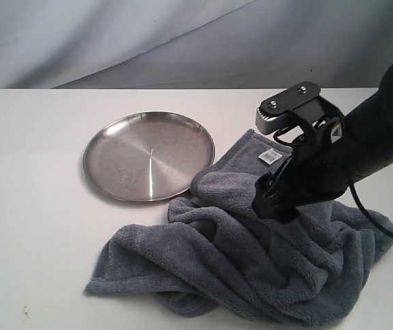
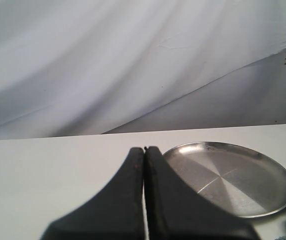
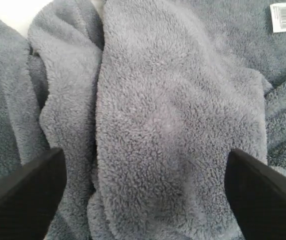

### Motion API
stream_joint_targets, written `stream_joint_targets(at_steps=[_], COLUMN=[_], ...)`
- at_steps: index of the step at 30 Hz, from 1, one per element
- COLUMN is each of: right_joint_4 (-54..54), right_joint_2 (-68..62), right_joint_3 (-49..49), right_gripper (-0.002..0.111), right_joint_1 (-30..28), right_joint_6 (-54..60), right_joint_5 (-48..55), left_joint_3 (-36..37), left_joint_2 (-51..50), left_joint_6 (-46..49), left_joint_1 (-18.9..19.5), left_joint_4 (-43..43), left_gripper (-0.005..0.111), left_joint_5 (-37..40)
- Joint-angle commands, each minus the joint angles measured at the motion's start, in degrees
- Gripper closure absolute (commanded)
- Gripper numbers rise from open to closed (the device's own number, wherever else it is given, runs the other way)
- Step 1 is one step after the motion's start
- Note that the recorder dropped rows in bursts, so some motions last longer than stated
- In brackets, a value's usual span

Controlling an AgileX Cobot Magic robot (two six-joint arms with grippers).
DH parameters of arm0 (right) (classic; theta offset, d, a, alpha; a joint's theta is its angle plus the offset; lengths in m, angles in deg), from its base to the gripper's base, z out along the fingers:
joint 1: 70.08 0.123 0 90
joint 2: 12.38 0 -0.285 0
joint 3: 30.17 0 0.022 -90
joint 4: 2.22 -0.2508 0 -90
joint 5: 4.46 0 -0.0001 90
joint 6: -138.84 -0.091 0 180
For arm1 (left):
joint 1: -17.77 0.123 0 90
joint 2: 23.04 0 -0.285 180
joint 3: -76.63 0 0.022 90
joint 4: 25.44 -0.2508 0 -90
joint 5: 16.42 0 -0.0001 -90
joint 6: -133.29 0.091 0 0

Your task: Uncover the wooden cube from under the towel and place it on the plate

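The grey-blue towel lies crumpled on the table, right of the silver plate. Its white label shows near the far edge. My right gripper hangs low over the towel's middle, open, with a raised fold of fleece between its two black fingers. The wooden cube is hidden. My left gripper is shut with nothing in it; it is held level, well away from the plate. The left gripper does not show in the exterior view.
A white table carries everything. A pale cloth backdrop hangs behind it. The right arm's black cable trails over the towel's right side.
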State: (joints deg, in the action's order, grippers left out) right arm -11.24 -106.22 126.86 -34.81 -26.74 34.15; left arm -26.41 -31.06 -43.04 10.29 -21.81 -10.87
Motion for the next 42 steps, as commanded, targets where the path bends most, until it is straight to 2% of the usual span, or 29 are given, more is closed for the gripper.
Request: stream_joint_targets(at_steps=[1,7,9,10,12,17,18,23,28,34,38,42], right_joint_4=[2.14,2.78,2.78,2.78,2.78,2.78,2.53,-4.07,-4.71,-3.03,-1.3,5.54], right_joint_2=[-3.77,-7.51,-7.51,-7.51,-7.51,-7.51,-7.51,-4.51,4.02,13.72,15.3,14.07], right_joint_3=[-0.17,-0.17,-0.17,-0.17,-0.17,-0.17,-0.17,-0.17,-0.17,-0.17,-0.17,-0.17], right_gripper=[0.029,0.029,0.033,0.038,0.059,0.095,0.107,0.108,0.108,0.108,0.108,0.108], right_joint_1=[0.16,0.16,0.16,0.16,0.16,0.16,0.16,0.16,0.16,0.16,0.16,0.16], right_joint_6=[0.69,-0.32,-1.21,-1.45,-2.88,-4.36,-4.36,-2.34,-1.2,-1.2,-1.2,-1.2], right_joint_5=[-0.82,-0.68,-0.22,0.03,0.57,0.57,0.57,0.46,-3.25,-15.6,-21.82,-26.96], left_joint_3=[0.25,0.25,0.25,0.25,0.25,0.25,0.25,0.25,0.25,0.25,0.25,0.25], left_joint_2=[0.24,0.24,0.24,0.24,0.24,0.24,0.24,0.24,0.24,0.24,0.24,0.24], left_joint_6=[-0.13,-0.13,-0.13,-0.13,-0.13,-0.13,-0.13,-0.13,-0.13,-0.13,-0.13,-0.13], left_joint_1=[0.12,0.12,0.12,0.12,0.12,0.12,0.12,0.12,0.12,0.12,0.12,0.12], left_joint_4=[0.14,0.14,0.14,0.14,0.14,0.14,0.14,0.14,0.14,0.14,0.14,0.14], left_gripper=[0.107,0.107,0.107,0.107,0.107,0.107,0.107,0.107,0.107,0.107,0.107,0.107], left_joint_5=[-0.62,-0.62,-0.62,-0.62,-0.62,-0.62,-0.62,-0.62,-0.62,-0.62,-0.62,-0.62])
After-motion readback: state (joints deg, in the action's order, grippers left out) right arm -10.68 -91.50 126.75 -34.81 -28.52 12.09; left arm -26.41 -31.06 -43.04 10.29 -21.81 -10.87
